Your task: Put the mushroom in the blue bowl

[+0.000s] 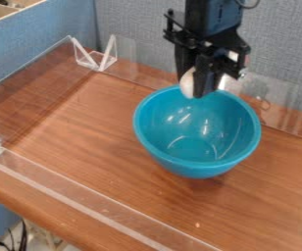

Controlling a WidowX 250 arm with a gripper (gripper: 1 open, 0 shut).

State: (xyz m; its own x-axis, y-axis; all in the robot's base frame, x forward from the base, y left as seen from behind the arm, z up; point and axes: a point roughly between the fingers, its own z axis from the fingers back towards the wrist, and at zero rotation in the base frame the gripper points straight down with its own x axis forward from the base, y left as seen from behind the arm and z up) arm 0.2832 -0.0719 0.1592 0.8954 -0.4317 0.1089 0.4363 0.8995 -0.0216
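The large teal-blue bowl (197, 132) stands on the wooden table, right of centre. Above its far rim hangs my black gripper (201, 82), pointing down and shut on the mushroom (192, 82). A rounded cream-white part of the mushroom shows at the left of the fingers. The mushroom hangs just above the bowl's back edge, not touching it.
Clear acrylic walls (62, 191) border the wooden table (75, 127) at front left and back. A clear triangular stand (95, 54) sits at the back left. A blue partition (49, 29) rises behind the table.
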